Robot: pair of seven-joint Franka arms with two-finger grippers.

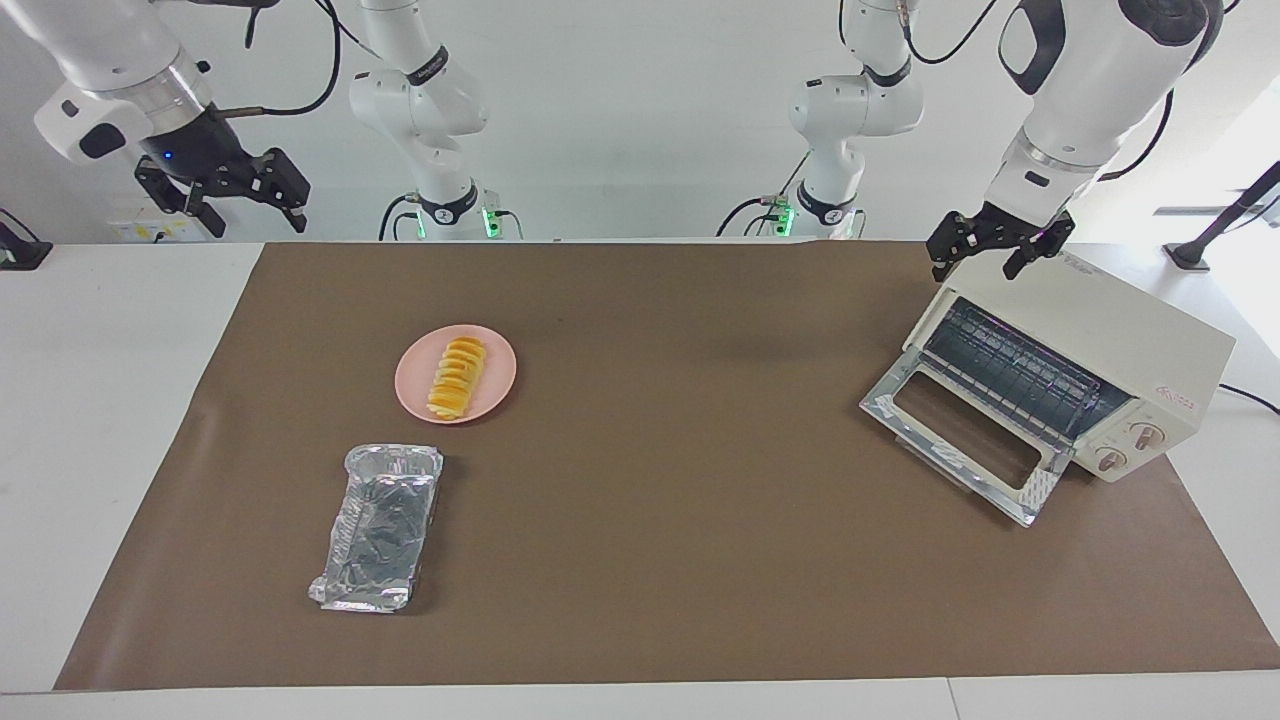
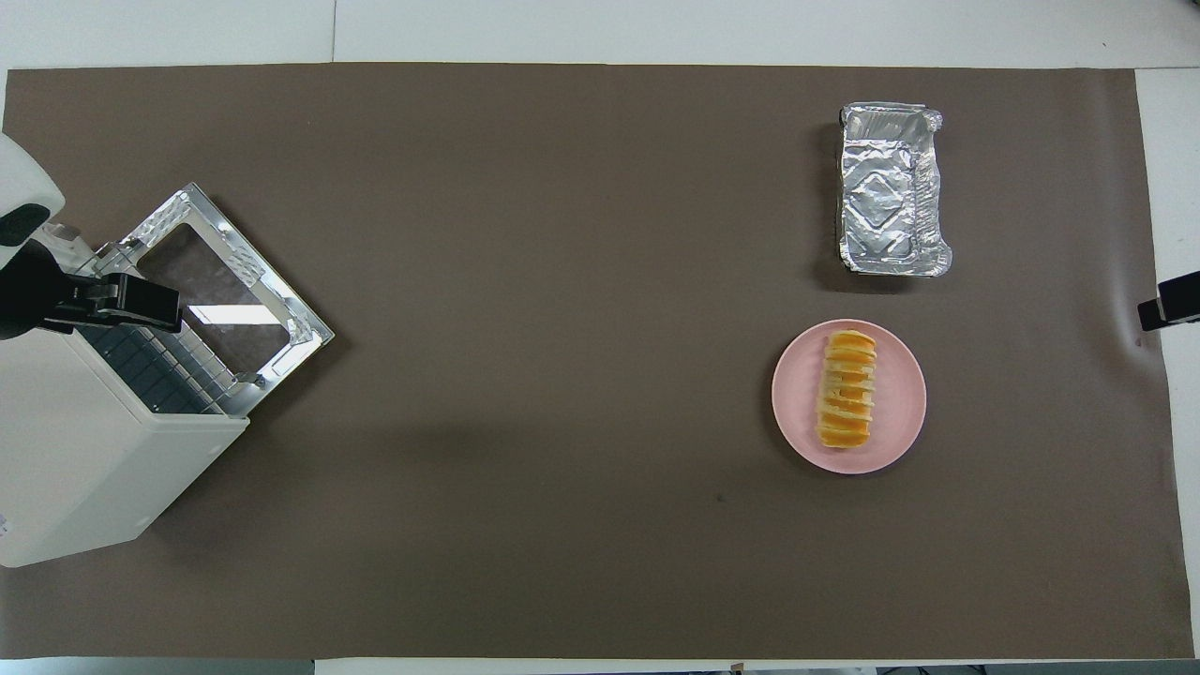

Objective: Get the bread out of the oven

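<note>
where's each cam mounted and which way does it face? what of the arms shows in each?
Facing view: high, across the table from the robots, looking back at them; both arms show with bases at the top, right gripper raised at its table end, left gripper over the oven.
Overhead view: high above the robots' end, looking steeply down and forward; the left gripper and a tip of the right gripper show.
Shared, half a turn apart: oven, bread on the plate, foil tray.

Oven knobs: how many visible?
2. Both sit on the oven front panel beside the open door, at the end toward the left arm's end of the table: upper knob, lower knob. None seem hidden.
</note>
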